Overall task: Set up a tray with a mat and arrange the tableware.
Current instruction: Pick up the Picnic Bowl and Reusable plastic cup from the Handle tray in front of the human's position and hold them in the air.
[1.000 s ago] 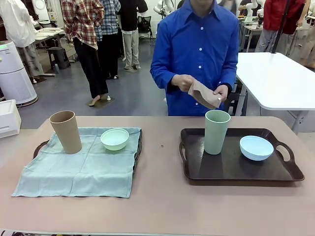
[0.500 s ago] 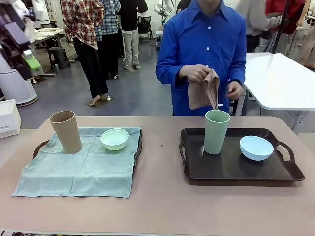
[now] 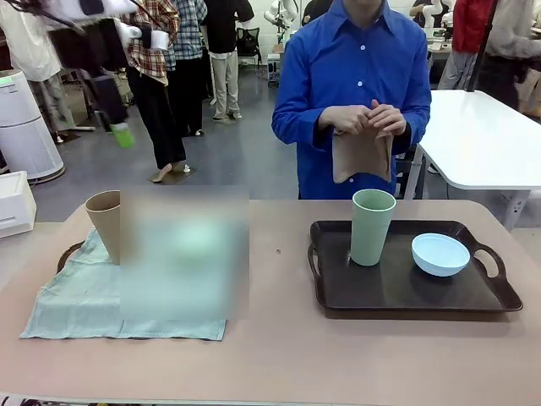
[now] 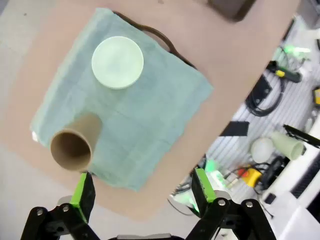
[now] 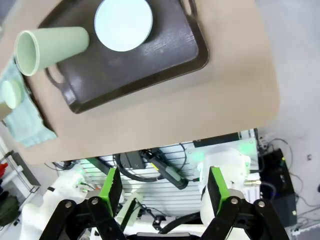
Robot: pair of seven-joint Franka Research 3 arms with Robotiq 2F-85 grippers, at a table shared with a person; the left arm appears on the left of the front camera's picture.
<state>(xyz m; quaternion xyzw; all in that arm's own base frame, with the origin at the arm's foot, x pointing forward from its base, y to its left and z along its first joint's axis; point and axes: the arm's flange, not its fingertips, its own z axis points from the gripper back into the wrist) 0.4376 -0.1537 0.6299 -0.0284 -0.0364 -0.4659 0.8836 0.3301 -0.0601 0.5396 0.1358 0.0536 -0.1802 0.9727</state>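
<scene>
The dark tray lies on the desk, just in front of the person. Toward the tray's left end the sage green cup stands upright, long axis vertical and mouth up. The pale blue bowl sits right way up toward the tray's right end, apart from the cup. Well left of the tray a pale green mat is spread flat. The tan cup stands upright on the mat's far corner, the one farthest from the tray. A dark handle pokes out from under the mat on the side away from the tray. Beyond the tray, the person holds a tan cloth at chest height by its top edge, with one hand and the other hand.

In the front view the mat beside the tan cup is too blurred to read. The left wrist view, looking down, shows the mint green bowl there, on the tray's side of the tan cup and not touching it. That view also looks straight into the tan cup's mouth. The left pincer hangs high over the mat, fingers spread wide, nothing between them. The right wrist view looks down on the tray from above. There the right pincer is also spread and empty, on the tray's near side.
</scene>
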